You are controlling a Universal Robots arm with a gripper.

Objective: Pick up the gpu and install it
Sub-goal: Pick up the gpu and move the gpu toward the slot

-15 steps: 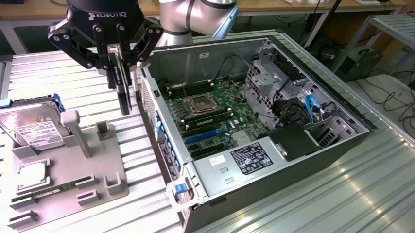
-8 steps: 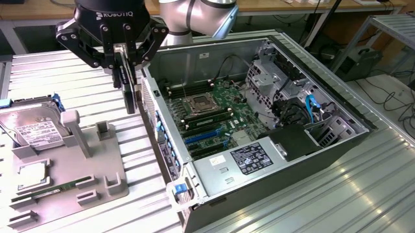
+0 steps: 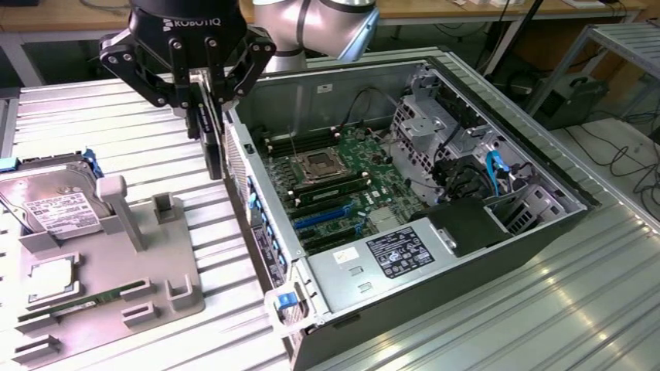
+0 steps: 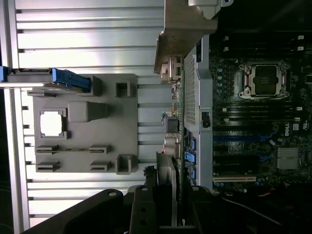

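In the exterior view the claw (image 3: 202, 104) pinches the gpu (image 3: 212, 151), which hangs on edge just outside the computer case (image 3: 309, 93) wall. It is best kept plumb and clear of that wall. In the wrist view the gpu (image 4: 168, 175) sits beside the motherboard, so I judge it must be lined up squarely with the blue slots (image 4: 239, 139).

The pincer (image 3: 198, 107) grips the gpu (image 3: 213, 154) upright at the open computer case (image 3: 309, 85) edge.
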